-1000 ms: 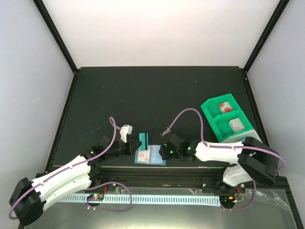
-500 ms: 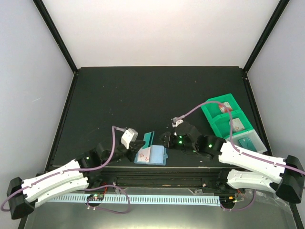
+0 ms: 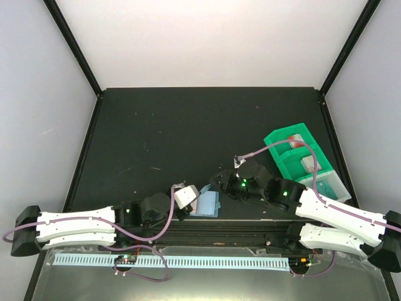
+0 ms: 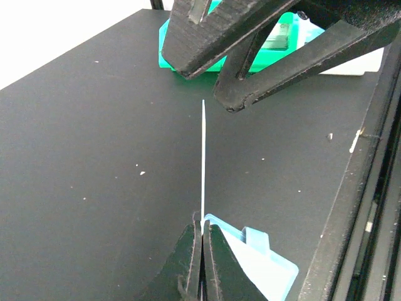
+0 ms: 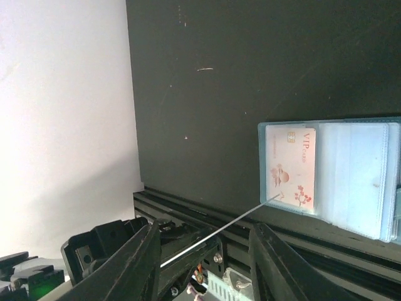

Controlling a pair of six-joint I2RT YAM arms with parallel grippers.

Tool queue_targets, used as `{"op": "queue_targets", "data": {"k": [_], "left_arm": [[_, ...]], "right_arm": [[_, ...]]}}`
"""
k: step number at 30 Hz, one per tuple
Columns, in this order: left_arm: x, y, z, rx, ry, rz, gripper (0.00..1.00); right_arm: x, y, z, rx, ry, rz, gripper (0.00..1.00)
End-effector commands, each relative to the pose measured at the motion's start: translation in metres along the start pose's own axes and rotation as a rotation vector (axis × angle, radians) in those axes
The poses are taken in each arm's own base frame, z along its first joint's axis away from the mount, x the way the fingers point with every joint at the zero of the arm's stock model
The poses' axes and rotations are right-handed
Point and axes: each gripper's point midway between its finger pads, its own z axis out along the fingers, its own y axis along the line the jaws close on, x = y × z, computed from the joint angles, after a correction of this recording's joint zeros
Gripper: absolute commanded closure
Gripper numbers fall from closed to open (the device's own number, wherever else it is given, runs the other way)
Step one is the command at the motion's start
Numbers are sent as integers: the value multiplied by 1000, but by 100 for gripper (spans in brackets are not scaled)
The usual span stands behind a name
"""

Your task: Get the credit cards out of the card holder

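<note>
The card holder [image 5: 351,179] lies open and flat near the table's front edge, also in the top view [image 3: 210,204]. A white credit card with red flowers [image 5: 290,164] sits in its left pocket. My left gripper [image 4: 202,233] is shut on a thin card [image 4: 203,163] held upright and seen edge-on, colour unclear, just left of the holder [image 4: 269,266]. My right gripper [image 5: 203,251] hovers open above the holder with nothing between its fingers [image 4: 276,69]. The held card's edge [image 5: 219,231] shows below it.
A green compartment tray [image 3: 273,139] stands at the right with a red-and-white card [image 3: 294,143], a pale grey card [image 3: 311,164] and a teal card [image 3: 326,187] in its sections. The metal rail [image 3: 207,226] runs along the near edge.
My left arm has swung round along the near edge, its gripper shifting right to the holder. The right gripper has lifted off the holder and opened wider.
</note>
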Motion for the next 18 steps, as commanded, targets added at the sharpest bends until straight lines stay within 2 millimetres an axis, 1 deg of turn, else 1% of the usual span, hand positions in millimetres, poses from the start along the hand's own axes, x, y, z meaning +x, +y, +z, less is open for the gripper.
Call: {"op": "queue_targets", "data": {"k": [1, 6, 14, 16, 18], "left_arm": [[-27, 8, -1, -90, -69, 69, 98], [-24, 3, 3, -117, -47, 128, 98], [-23, -3, 6, -155, -38, 178, 98], [-24, -4, 6, -156, -41, 179, 98], [-23, -4, 6, -159, -47, 166, 98]], "right_arm": [[1, -4, -1, 7, 7, 67, 60], [7, -16, 7, 24, 29, 97, 61], [9, -22, 11, 30, 39, 97, 62], [10, -24, 12, 31, 38, 95, 67], [11, -24, 13, 18, 40, 91, 76]]}}
